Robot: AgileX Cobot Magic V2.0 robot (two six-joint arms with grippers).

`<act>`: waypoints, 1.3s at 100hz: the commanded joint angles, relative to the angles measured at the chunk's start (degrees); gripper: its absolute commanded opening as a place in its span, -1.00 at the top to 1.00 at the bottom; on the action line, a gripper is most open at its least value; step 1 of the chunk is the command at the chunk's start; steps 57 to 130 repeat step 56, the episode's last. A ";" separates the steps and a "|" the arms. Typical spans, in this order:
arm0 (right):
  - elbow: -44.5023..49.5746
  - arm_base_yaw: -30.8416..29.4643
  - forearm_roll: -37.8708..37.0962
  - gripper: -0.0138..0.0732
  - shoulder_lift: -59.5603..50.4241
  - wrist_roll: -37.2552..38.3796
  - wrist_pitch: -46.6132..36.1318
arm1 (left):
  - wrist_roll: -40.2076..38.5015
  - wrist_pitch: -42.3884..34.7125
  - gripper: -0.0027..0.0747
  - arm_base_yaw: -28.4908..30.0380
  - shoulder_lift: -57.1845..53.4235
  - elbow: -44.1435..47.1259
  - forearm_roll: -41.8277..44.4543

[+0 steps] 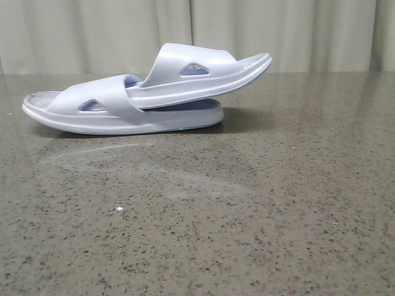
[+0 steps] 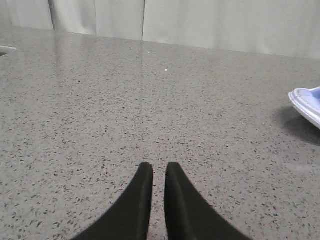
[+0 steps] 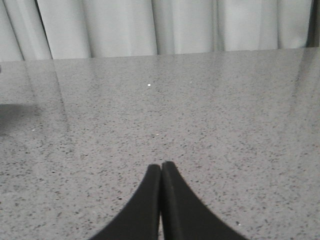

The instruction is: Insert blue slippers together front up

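Observation:
The two blue slippers lie on the table at the back left in the front view. The lower slipper (image 1: 123,114) rests flat on its sole. The upper slipper (image 1: 197,74) is pushed under the lower one's strap and tilts up to the right. One slipper end shows at the edge of the left wrist view (image 2: 306,102). My left gripper (image 2: 159,166) is nearly shut, with a narrow gap and nothing in it, over bare table away from the slippers. My right gripper (image 3: 161,165) is shut and empty over bare table. Neither gripper shows in the front view.
The speckled grey stone table (image 1: 247,216) fills the foreground. A pale curtain (image 1: 296,31) hangs behind its far edge. A small pale sliver (image 2: 5,49) shows at the edge of the left wrist view.

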 commanded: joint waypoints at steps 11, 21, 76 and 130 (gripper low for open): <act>1.24 -0.09 -2.26 0.86 -1.20 0.19 -6.18 | -0.39 -3.96 0.89 0.08 -1.59 0.50 -0.48; 1.24 -0.09 -2.26 0.86 -1.20 0.19 -6.18 | -0.39 -3.96 0.89 0.08 -1.59 0.50 -0.48; 1.24 -0.09 -2.26 0.86 -1.20 0.19 -6.18 | -0.39 -3.96 0.89 0.08 -1.59 0.50 -0.48; 1.24 -0.09 -2.26 0.86 -1.20 0.19 -6.18 | -0.39 -3.96 0.89 0.08 -1.59 0.50 -0.48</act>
